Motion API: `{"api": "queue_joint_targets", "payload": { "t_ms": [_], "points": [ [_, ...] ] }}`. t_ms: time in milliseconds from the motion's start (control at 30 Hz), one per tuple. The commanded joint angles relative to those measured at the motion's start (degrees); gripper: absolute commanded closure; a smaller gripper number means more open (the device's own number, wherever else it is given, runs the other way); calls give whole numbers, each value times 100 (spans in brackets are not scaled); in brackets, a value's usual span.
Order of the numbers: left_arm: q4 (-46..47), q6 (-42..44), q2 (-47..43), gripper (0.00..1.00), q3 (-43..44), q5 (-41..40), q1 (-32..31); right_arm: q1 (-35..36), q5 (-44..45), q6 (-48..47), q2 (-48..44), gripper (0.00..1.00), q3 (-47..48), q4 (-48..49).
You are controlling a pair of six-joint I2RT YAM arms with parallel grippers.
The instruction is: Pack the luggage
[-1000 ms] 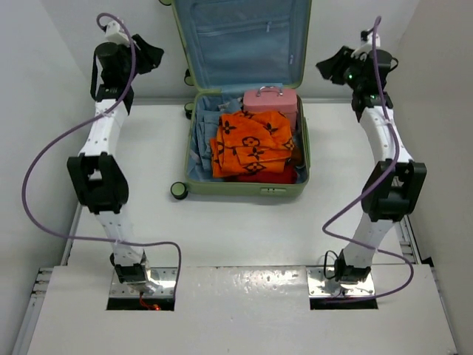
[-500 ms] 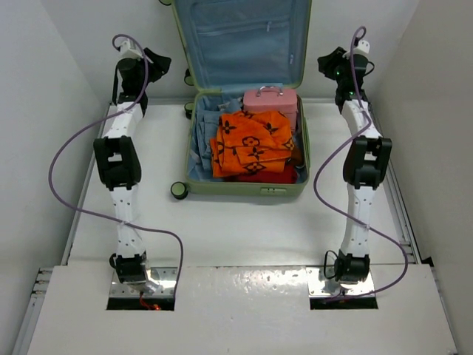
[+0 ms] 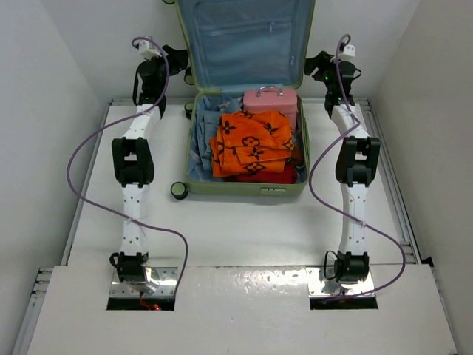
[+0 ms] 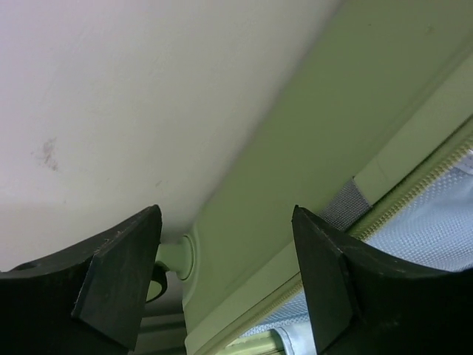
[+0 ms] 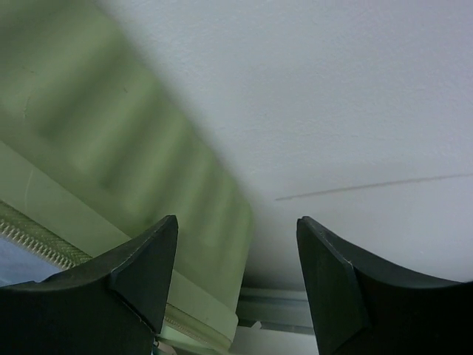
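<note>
Light green hard-shell suitcase [image 3: 247,190] lies open, packed, at the far middle of the white table [image 3: 244,229], its blue-lined lid [image 3: 244,37] upright. Left gripper [image 3: 177,61] and right gripper [image 3: 314,65] flank the lid, jaws apart, empty. Closing looks next: both must catch the edges and lower together.

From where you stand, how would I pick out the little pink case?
Find the big light green suitcase lying open at the far middle of the table, its lid upright. In its far right corner, just behind the orange patterned cloth, sits the pink case. It is the only pink, boxy item there, with a small handle on top.
</note>
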Motion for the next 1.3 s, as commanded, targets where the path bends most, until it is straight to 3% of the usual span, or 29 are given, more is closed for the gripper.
{"api": "queue_joint_targets", "payload": {
  "t_ms": [0,367,400,600,667,833,967,1067,1167,1267],
  "points": [
    [653,83,-12,24,22,737,-285,387,-870,-101,-27,34,247,778],
    [1558,153,-653,34,-945,2055,-460,652,-2285,198,-1090,40,-1290,2019],
    [1706,240,-907,34,-1094,2143,-461,661,-2390,198,-1196,40,-1788,2080],
    [2077,592,-2111,39,-3053,2705,-338,433,-2857,128,-2460,40,-3617,2582],
    [2138,645,-2794,40,-3984,2863,-146,109,-3023,58,-2933,34,-4041,2416],
    [1226,1680,-4606,35,-5839,2987,417,-700,-3033,-154,-3613,27,-4833,1792],
    [-238,2899,-6056,30,-7016,3540,848,-1254,-2954,-22,-4114,21,-4983,1088],
    [-1337,3954,-7109,28,-7544,3708,989,-1553,-3182,-74,-4430,20,-5193,816],
    [-1684,4239,-7736,25,-7993,3498,1235,-1633,-3366,-179,-4721,20,-5343,377],
    [-1920,4240,-8343,21,-7995,3374,1419,-1633,-3534,-530,-4975,20,-5475,-798]
  ]
}}
